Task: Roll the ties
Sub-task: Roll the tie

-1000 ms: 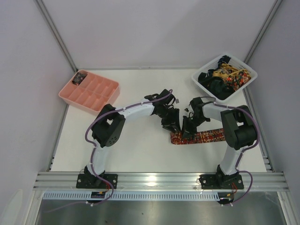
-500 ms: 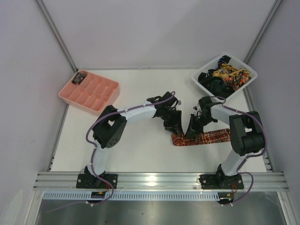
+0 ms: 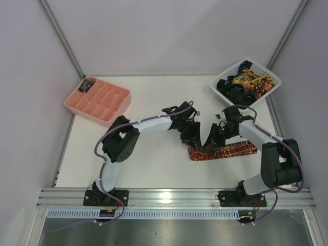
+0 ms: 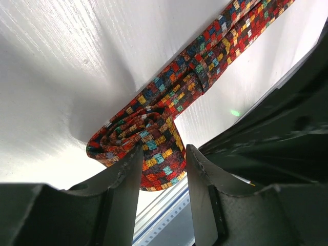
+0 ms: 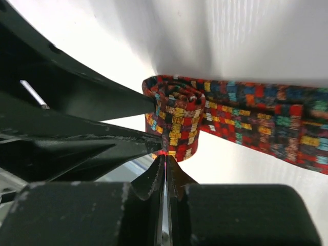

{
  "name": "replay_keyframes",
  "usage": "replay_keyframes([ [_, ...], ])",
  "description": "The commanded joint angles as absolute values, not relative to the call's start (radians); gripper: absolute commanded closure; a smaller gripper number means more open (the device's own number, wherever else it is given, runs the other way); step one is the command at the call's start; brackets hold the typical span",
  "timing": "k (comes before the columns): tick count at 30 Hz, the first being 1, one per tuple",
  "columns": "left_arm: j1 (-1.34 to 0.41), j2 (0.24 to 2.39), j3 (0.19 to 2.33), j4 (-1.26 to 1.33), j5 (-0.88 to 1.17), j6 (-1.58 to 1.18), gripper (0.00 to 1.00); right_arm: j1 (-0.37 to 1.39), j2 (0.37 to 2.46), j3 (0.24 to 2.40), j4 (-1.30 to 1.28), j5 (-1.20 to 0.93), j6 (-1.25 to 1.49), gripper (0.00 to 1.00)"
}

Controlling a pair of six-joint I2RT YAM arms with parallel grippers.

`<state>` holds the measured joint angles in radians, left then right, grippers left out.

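A tie [image 3: 228, 150] with a red, orange and yellow check lies flat on the white table, its left end wound into a roll [image 3: 196, 153]. In the left wrist view the roll [image 4: 138, 130] sits between my left gripper's [image 4: 163, 148] fingertips, one finger on each flat side. In the top view the left gripper [image 3: 191, 139] stands over the roll. My right gripper [image 5: 165, 156] is pinched shut, its tips at the roll's [image 5: 177, 115] lower edge with red fabric showing between them. In the top view it [image 3: 209, 144] is just right of the roll. More ties [image 3: 245, 82] fill the basket.
A white lattice basket [image 3: 221, 94] stands at the back right. A pink compartment tray [image 3: 102, 105] at the back left holds one rolled tie [image 3: 87, 85] in a corner cell. The left gripper's fingers [image 5: 102, 138] fill the left of the right wrist view.
Both grippers and the roll have shifted a little to the right and nearer. The right arm's elbow has swung out to the right. The tie's flat part has shifted right.
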<state>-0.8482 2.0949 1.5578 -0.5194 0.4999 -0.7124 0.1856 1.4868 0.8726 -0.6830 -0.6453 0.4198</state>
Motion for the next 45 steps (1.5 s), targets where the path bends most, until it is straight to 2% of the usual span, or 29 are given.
replay_keyframes([
  [1, -0.859, 2.105, 1.583, -0.497, 0.503, -0.733, 0.55, 0.181, 1.48, 0.812, -0.585, -0.753, 0.495, 0.92],
  [8, -0.862, 2.102, 1.582, -0.486, 0.505, -0.736, 0.55, 0.192, 1.494, 0.781, -0.506, -0.802, 0.548, 0.92],
  [17, -0.867, 2.097, 1.582, -0.479, 0.514, -0.729, 0.55, 0.187, 1.563, 0.772, -0.552, -0.716, 0.471, 0.93],
  [30, -0.861, 2.016, 1.582, -0.525, 0.482, -0.641, 0.51, 0.181, 1.604, 0.762, -0.508, -0.718, 0.459, 0.93],
  [33, -0.856, 1.973, 1.562, -0.534, 0.46, -0.624, 0.56, 0.181, 1.623, 0.776, -0.508, -0.722, 0.454, 0.93],
  [35, -0.853, 1.951, 1.537, -0.482, 0.492, -0.629, 0.65, 0.181, 1.632, 0.782, -0.509, -0.719, 0.451, 0.93],
  [36, -0.853, 1.948, 1.514, -0.47, 0.505, -0.641, 0.73, 0.181, 1.635, 0.785, -0.508, -0.718, 0.451, 0.93],
  [37, -0.853, 1.95, 1.509, -0.466, 0.509, -0.641, 0.75, 0.181, 1.637, 0.785, -0.508, -0.718, 0.451, 0.93],
  [45, -0.842, 1.98, 1.519, -0.494, 0.512, -0.632, 0.77, 0.189, 1.68, 0.834, -0.489, -0.739, 0.472, 0.93],
])
